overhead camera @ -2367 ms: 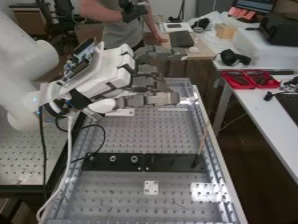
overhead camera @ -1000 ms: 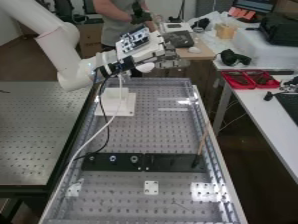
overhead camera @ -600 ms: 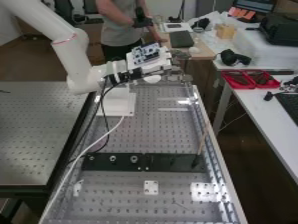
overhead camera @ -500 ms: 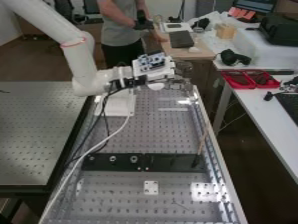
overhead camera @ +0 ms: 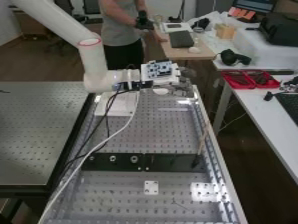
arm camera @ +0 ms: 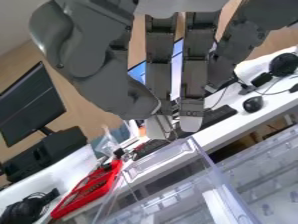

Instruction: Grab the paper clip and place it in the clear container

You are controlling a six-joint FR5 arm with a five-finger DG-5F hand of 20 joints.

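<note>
Here the clear container [arm camera: 157, 159] is below the hand [overhead camera: 181, 83].

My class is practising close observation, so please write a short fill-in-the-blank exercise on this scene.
In the high view, the arm comes in from the upper ____.
The hand is at the ____ end of the bench from the camera.
In the wrist view, the tray beyond the clear container is coloured ____.

Missing words: left; far; red.

1 arm [overhead camera: 56, 25], 1 hand [overhead camera: 181, 81], 1 clr. cont. [arm camera: 149, 162], 2 rings [overhead camera: 134, 159], 1 mouse [arm camera: 253, 104].
</note>
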